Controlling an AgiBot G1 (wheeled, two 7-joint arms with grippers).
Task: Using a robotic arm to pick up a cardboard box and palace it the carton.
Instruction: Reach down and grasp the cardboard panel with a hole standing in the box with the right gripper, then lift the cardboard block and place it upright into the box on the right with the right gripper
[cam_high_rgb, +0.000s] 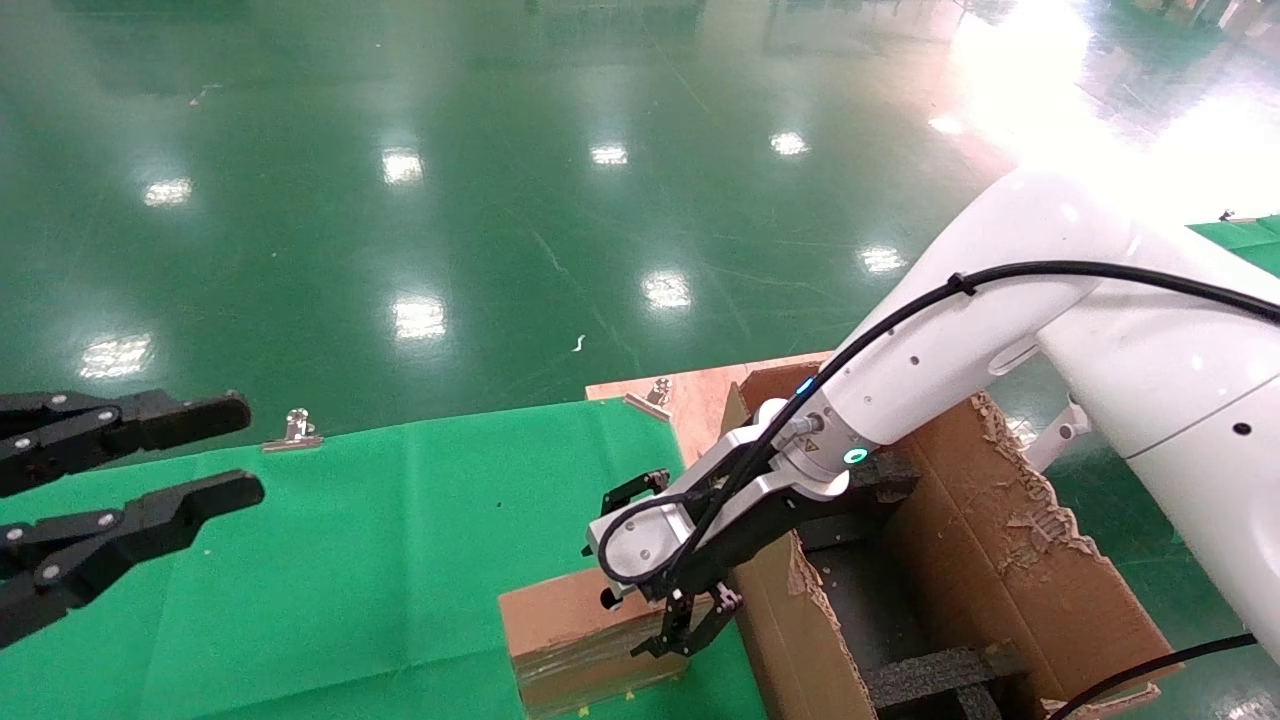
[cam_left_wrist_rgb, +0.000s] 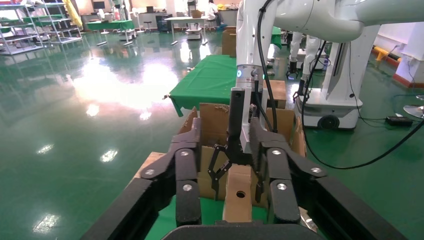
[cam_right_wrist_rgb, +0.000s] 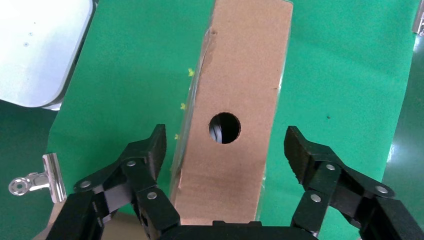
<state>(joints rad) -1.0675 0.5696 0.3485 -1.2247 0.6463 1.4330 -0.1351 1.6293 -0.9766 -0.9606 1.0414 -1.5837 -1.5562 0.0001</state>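
Viewing the head camera, I log the following.

Item one: the white glossy robotic arm (cam_high_rgb: 1000, 330), my right, reaching in from 3 o'clock toward the lower centre. Its black right hand (cam_high_rgb: 675, 625) hangs over the near end of the box, fingers spread wide; in the right wrist view the two fingers (cam_right_wrist_rgb: 142, 165) stand either side of the box, apart from its faces, gripping nothing.

Item two: the small closed brown cardboard box (cam_high_rgb: 575, 635) with clear tape bands, lying on the green-clothed bench (cam_high_rgb: 380, 560) at 6 o'clock. Its round hole (cam_right_wrist_rgb: 224, 128) shows on the face turned to the wrist camera.

Item three: the large brown corrugated carton (cam_high_rgb: 990, 540) with ragged torn flaps and black foam strips inside, at 4 o'clock, just beside the box.

Item four: my black left hand (cam_high_rgb: 215, 450), at 9 o'clock above the bench edge, fingers parted and holding nothing, well apart from the box.

Item five: a silver binder clip (cam_high_rgb: 293, 431) pinning the cloth at the bench's far edge.
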